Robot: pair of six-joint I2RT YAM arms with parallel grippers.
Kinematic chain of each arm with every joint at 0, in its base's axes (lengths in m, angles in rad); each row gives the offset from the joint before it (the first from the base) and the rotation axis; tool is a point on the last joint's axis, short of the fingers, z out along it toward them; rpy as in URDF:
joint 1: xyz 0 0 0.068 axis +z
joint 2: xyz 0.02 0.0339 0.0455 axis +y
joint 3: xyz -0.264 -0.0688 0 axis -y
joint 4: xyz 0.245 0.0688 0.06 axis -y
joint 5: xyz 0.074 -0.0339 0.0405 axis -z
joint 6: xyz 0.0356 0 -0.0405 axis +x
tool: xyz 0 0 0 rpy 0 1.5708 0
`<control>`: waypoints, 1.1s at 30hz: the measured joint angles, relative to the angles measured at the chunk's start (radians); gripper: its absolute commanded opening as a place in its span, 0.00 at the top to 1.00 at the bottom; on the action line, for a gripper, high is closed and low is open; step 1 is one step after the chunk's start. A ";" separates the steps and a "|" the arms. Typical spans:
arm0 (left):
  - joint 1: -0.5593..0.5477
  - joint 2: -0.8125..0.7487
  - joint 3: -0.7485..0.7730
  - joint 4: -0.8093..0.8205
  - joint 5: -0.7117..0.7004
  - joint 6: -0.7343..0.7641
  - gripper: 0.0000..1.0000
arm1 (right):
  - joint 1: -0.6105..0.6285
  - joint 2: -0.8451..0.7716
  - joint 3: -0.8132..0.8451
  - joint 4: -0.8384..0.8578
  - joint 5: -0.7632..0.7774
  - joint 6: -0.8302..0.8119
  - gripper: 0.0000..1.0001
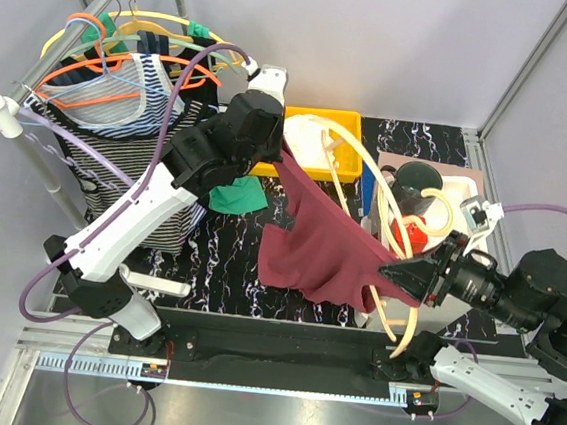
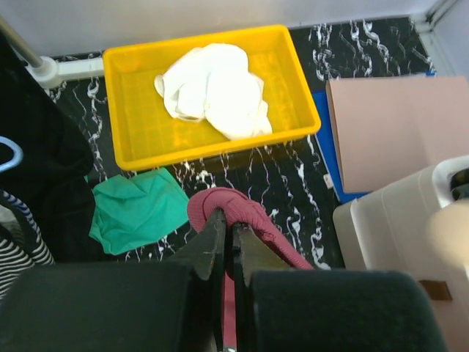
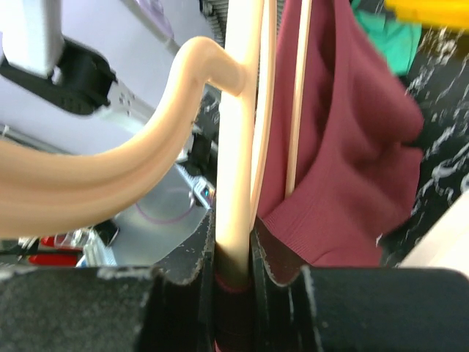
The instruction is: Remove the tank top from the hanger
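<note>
Nearest, the right gripper [image 3: 234, 253] is clamped on the cream plastic hanger [image 3: 238, 147]. From it drapes the maroon knit tank top [image 1: 325, 247], whose upper edge the left gripper [image 2: 229, 233] pinches tight.

Tank top [image 1: 320, 246] midway; tub [image 2: 396, 235], apparently, beyond.

Left gripper [image 2: 228, 233] pinched closed on a maroon knit tank-top strap [image 2: 253, 220] — behind it, a yellow plastic tray [image 2: 132, 125] holding crumpled white cloth [image 2: 216, 88].
</note>
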 measured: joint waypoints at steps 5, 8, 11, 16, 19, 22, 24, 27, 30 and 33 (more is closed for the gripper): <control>0.027 -0.001 -0.031 -0.003 0.040 -0.008 1.00 | 0.001 0.078 0.037 0.087 0.055 -0.028 1.00; 0.058 -0.017 -0.034 -0.002 0.056 -0.008 0.99 | 0.001 0.150 0.042 0.142 0.093 -0.038 1.00; 0.086 -0.051 -0.049 0.000 0.064 -0.011 0.79 | 0.001 0.234 0.043 0.200 0.117 -0.047 1.00; 0.111 -0.125 -0.072 0.001 0.103 -0.039 0.39 | 0.001 0.378 0.068 0.259 0.172 -0.089 1.00; 0.113 -0.167 -0.080 -0.006 0.137 -0.063 0.26 | 0.001 0.460 0.106 0.270 0.201 -0.122 1.00; 0.114 -0.208 -0.081 -0.013 0.173 -0.099 0.24 | 0.001 0.520 0.135 0.286 0.212 -0.151 1.00; 0.116 -0.237 -0.081 -0.018 0.208 -0.132 0.25 | 0.001 0.547 0.150 0.293 0.211 -0.164 1.00; 0.120 -0.278 -0.082 -0.002 0.286 -0.197 0.27 | 0.001 0.567 0.153 0.302 0.203 -0.177 1.00; 0.123 -0.317 -0.123 0.088 0.385 -0.281 0.28 | 0.001 0.579 0.157 0.307 0.193 -0.195 1.00; 0.123 -0.347 -0.218 0.224 0.472 -0.376 0.29 | 0.001 0.591 0.171 0.312 0.168 -0.214 1.00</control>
